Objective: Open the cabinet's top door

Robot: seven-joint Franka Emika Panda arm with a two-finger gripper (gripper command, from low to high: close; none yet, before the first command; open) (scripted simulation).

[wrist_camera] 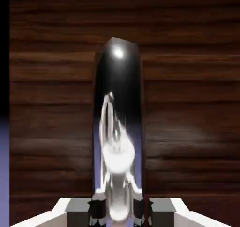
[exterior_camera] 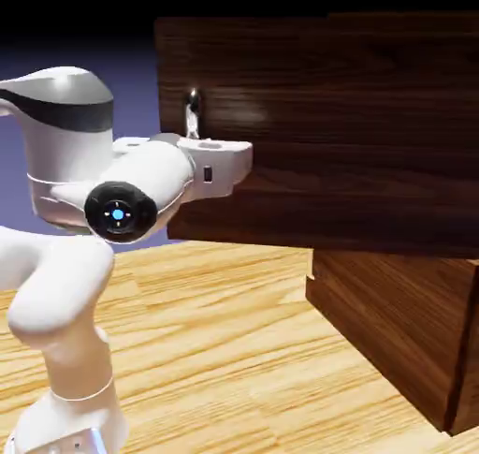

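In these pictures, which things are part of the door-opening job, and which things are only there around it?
For the job:
- gripper, closed on the handle
- handle
- top door

Only around:
- lower cabinet part
- wood-grain floor

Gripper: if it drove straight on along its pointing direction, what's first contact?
Likely the top door's wood face, just behind the silver handle between the fingertips; depth of that gap is unclear.
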